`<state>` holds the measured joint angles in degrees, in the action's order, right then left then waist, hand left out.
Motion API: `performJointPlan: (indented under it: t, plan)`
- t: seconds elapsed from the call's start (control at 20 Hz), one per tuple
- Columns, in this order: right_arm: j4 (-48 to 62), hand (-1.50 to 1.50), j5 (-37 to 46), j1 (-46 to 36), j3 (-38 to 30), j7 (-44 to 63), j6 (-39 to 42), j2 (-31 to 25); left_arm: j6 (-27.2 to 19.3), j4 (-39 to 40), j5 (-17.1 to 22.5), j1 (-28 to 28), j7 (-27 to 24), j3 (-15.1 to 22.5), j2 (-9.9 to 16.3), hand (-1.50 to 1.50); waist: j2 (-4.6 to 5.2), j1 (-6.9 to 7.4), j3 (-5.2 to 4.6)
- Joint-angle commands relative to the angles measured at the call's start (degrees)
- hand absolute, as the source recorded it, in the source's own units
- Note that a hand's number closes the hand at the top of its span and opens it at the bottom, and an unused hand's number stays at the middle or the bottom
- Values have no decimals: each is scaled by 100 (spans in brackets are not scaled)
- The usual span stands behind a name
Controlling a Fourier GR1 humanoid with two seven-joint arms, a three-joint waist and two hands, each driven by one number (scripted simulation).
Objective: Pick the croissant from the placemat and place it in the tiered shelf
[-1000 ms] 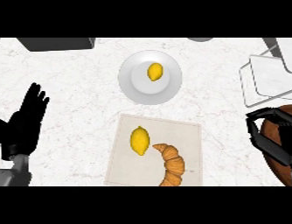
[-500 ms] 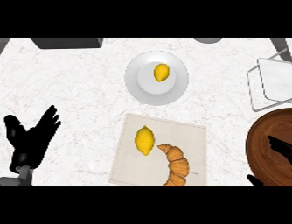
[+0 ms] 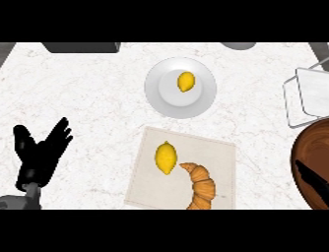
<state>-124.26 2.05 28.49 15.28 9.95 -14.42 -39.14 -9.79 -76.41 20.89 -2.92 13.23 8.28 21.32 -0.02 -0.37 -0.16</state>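
The croissant [image 3: 202, 186] lies on the placemat [image 3: 218, 152], at its near edge, a golden-brown crescent with ridged segments, its pointed upper tip curving left toward a lemon [image 3: 167, 157] that sits just beside it on the same mat. The mat is pale and square, tilted a little on the white marbled counter [image 3: 87, 98]. Beyond it stands a white plate [image 3: 204, 98] carrying a second, smaller lemon [image 3: 186, 81]. My left hand [image 3: 42, 153] shows at the lower left, fingers straight and spread, pointing up, holding nothing and well apart from the mat. My right hand [image 3: 318, 188] shows only as dark straight fingers at the lower right, over a brown wooden bowl [image 3: 327, 147]. The shelf [image 3: 316, 96] stands at the right edge, beyond the bowl.
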Motion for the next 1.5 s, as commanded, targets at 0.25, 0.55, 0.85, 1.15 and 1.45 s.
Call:
performJointPlan:
  t: [0.25,0.55,0.85,1.15,1.45]
  plan:
    - [-1007,-150,1876,-1349,1119,3714,-262,304,67,103,-160,-99,-26,105,-197,0,29,145,-6]
    - [-535,-150,3043,-2634,1828,5673,357,996,285,168,-120,14,-182,-80,-69,0,30,202,-12]
    - [400,-150,3641,-3056,2590,6303,819,2089,191,181,-164,-99,90,-72,-237,0,3,80,5]
    - [895,-150,3845,-3078,2634,6237,1106,2436,147,-31,-282,-62,131,-198,-161,0,-7,45,13]
    - [1131,-150,4443,-3071,2595,6617,1359,2886,318,26,-209,134,-39,-382,-156,0,-10,39,11]
